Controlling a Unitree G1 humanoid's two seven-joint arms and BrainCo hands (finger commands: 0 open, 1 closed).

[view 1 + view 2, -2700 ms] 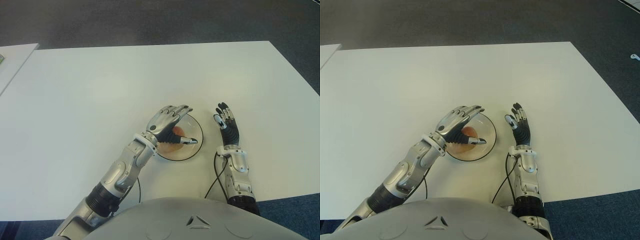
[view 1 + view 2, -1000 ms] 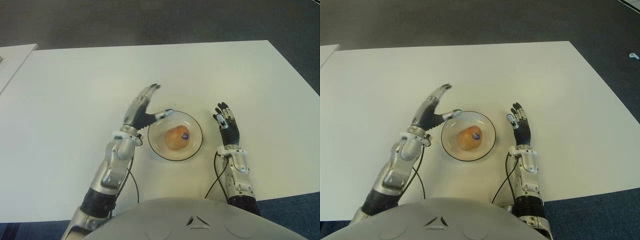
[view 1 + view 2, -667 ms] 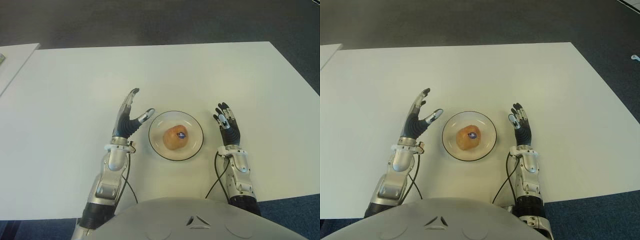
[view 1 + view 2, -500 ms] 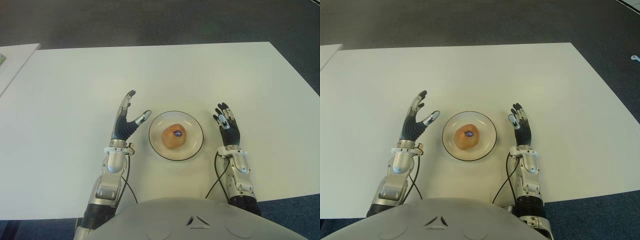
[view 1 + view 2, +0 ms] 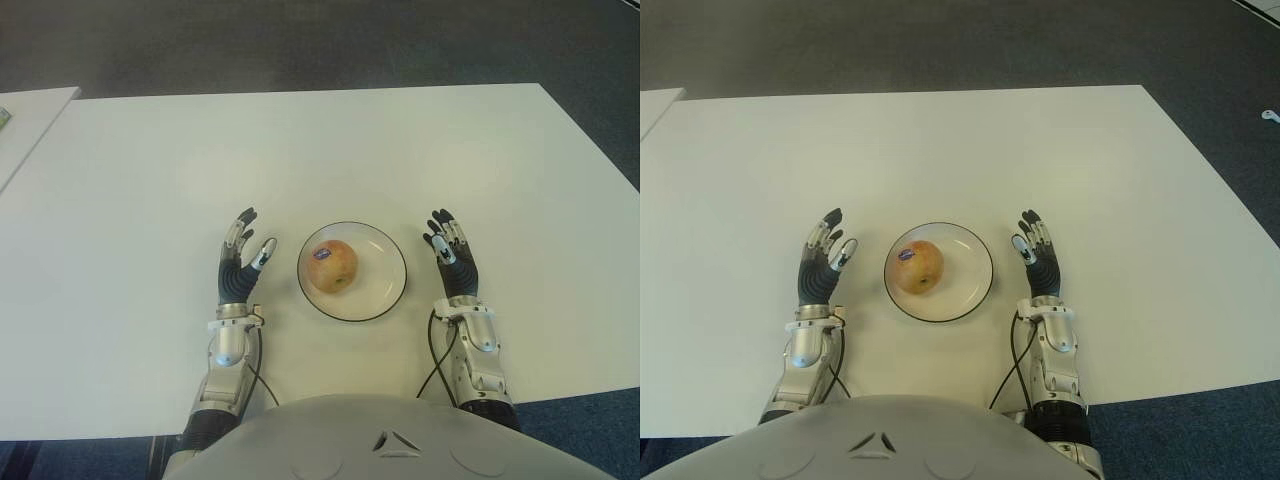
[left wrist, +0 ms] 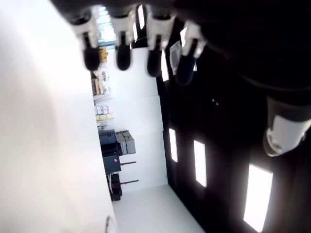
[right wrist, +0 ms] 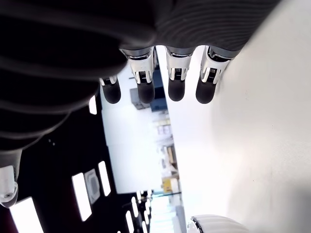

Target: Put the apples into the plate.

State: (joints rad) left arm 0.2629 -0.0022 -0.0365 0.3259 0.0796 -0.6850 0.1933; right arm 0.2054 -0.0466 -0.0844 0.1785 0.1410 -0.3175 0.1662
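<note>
While each robot hand, left (image 5: 240, 268) and right (image 5: 450, 264), seemingly empty, fingers apart: apple (image 5: 332, 265) on plate (image 5: 385, 293) between.

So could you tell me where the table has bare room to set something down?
The table is bare beyond the plate toward its far edge, and outward of each hand. It is crowded only near the robot: the left hand, the plate holding the apple, the right hand.

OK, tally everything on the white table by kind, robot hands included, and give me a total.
Apples: 1, the apple, lying in the plate.
Plates: 1, the plate, between the two hands.
Robot hands: 2, the left hand left of the plate and the right hand right of it, both open and holding nothing.
Total: 4.
</note>
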